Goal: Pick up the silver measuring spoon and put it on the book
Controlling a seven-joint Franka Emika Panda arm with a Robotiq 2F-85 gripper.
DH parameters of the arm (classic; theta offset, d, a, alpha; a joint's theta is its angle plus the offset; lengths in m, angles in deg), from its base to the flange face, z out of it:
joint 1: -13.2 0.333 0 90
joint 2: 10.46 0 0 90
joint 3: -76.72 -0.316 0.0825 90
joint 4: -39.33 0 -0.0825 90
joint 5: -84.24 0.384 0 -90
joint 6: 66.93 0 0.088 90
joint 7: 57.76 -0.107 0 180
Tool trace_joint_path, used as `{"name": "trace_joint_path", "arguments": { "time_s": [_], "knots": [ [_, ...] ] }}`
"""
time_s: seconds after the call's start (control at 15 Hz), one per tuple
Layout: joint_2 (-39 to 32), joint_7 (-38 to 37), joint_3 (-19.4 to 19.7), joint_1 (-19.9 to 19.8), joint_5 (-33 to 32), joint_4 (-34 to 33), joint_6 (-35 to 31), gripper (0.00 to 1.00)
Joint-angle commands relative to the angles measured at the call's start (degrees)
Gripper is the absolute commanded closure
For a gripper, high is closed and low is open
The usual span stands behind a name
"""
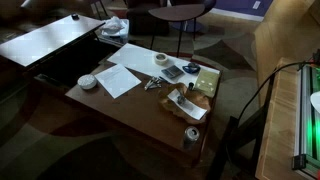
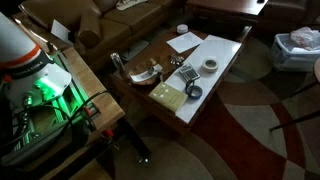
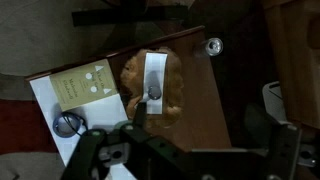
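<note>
So: approach step, nothing is grasped yet. Wrist view, left to right: book (image 3: 82, 85) on the surface (image 3: 200, 100), then the silver measuring spoon (image 3: 153, 92) lying on a white card (image 3: 155, 68). Its long axis looks to run across the card's width, left-right in view; bowl end unclear. Fingers (image 3: 137, 118) hover above, fully open. Next move calls for a descent with the fingers squared across the handle.

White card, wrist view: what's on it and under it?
A small spoon lies on the card near its lower end. Under it sits a brown lumpy object; the part beneath the card is covered.
</note>
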Motion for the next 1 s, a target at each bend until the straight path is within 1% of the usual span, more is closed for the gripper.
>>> {"name": "trace_joint_path", "arguments": {
  "time_s": [0.0, 0.6, 0.73, 0.93],
  "knots": [
    [0.0, 0.0, -0.1, -0.1, 0.0, -0.1, 0.1, 0.0],
    [0.0, 0.0, -0.1, -0.1, 0.0, -0.1, 0.1, 0.0],
    [-3.4, -3.9, -1.0, 0.1, 0.8, -1.0, -2.8, 0.0],
    [-9.3, -10.3, -2.8, 0.7, 0.4, -1.7, -9.2, 0.0]
  ]
}}
